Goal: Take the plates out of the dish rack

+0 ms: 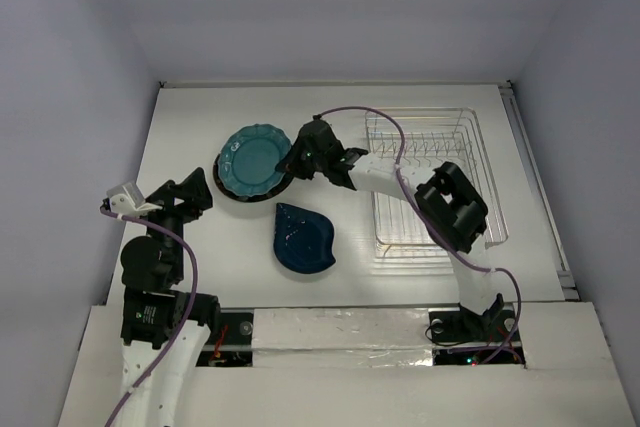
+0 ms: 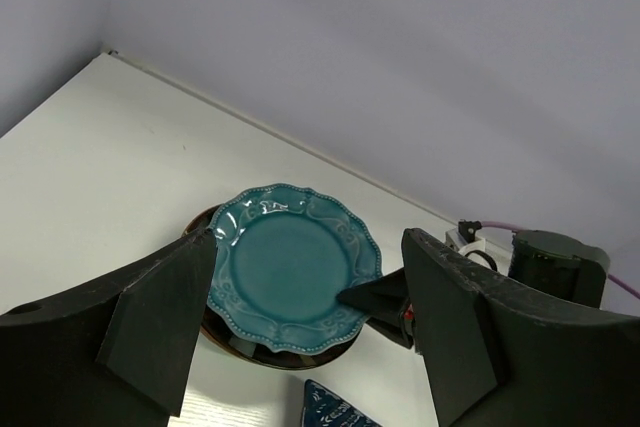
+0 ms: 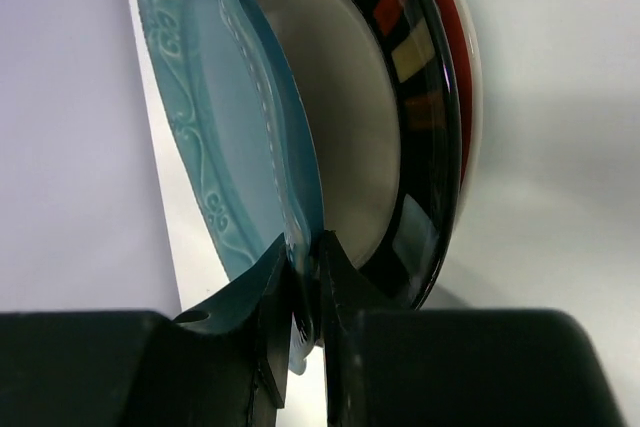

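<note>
The right pincer [image 3: 305, 287] is pressed together on the rim of the teal plate [image 3: 230, 117], one finger above the scalloped edge and one below. Just under that plate lies a dark-rimmed plate [image 3: 425, 147] with coloured patches along its border and a pale middle. The teal plate's pinched side is lifted a little off it, so a gap shows between the two. A red edge shows past the dark rim; whether it belongs to another plate I cannot tell.

From above, this stack sits on the white bench [image 1: 190, 127], left of the rack [image 1: 420, 132], with the right arm stretched across from the rack's side to reach it. The blue plate [image 1: 305, 239], leaf-shaped, lies flat on the bench, near the stack on the side towards the arms and apart from it. The rack stands at the right of the bench.

The left pincer [image 2: 308, 247] is spread wide with nothing between its fingers. It hangs above the bench on the stack's left, pointed at the teal plate and clear of it.
</note>
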You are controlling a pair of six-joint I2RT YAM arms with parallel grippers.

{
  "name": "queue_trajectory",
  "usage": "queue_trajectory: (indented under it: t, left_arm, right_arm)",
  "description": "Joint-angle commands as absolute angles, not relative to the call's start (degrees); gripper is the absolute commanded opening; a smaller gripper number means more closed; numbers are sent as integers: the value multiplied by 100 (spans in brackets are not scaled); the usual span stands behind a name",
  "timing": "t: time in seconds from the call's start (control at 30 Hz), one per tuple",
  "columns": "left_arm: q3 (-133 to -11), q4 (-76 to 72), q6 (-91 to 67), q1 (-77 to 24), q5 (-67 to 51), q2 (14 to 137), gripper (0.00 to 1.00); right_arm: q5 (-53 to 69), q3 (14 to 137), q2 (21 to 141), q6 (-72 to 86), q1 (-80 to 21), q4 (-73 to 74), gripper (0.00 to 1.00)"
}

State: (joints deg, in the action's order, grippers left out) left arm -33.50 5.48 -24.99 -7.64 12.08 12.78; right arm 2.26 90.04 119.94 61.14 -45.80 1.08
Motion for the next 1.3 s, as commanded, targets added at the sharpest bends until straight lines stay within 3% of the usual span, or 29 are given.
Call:
queue_trajectory:
  t: [0.0, 0.07, 0.27, 0.4, 0.43, 0.73, 0.97, 1.03, 1.13, 1.17, 1.27]
  left_arm:
    - [-3322, 308, -2496, -729, 1187, 1336, 72]
    - [-3322, 308, -2496, -729, 1187, 1336, 72]
    - [-3322, 308, -2496, -729, 1187, 1327, 73]
    - [-3322, 308, -2496, -729, 1187, 1318, 73]
    - [-3331, 308, -2496, -729, 1187, 1318, 73]
    - [-3340, 352, -2487, -729, 1187, 1318, 73]
    - [-3375, 395, -2470, -729, 1187, 1345, 82]
    - [-3393, 422, -2470, -729, 1187, 1318, 85]
    - [-3410, 448, -2461, -729, 1187, 1283, 89]
    - [-3419, 466, -2470, -729, 1187, 1283, 90]
    - [-3437, 483, -2452, -729, 1187, 1301, 92]
  right_arm:
    - [404, 9554, 11839, 6460, -4702, -1081, 3]
    - [404, 9562, 11900, 6469, -4755, -1029, 6]
    - [369, 9589, 11918, 6364, -4807, -669, 28]
    - [168, 9720, 11883, 5978, -4869, -1, 51]
    - [106, 9756, 11839, 5768, -4869, 270, 60]
    - [-729, 9563, 11304, 4694, -5027, 1695, 100]
    - [-1160, 8588, 9995, 4140, -5088, 1758, 100]
    - [-1423, 8044, 9249, 4017, -5089, 1592, 90]
    - [-1959, 7095, 7783, 3938, -5089, 1337, 22]
    - [-2108, 6884, 7361, 3929, -5089, 1319, 4]
    - [-2627, 6180, 5559, 3754, -5089, 1336, 0]
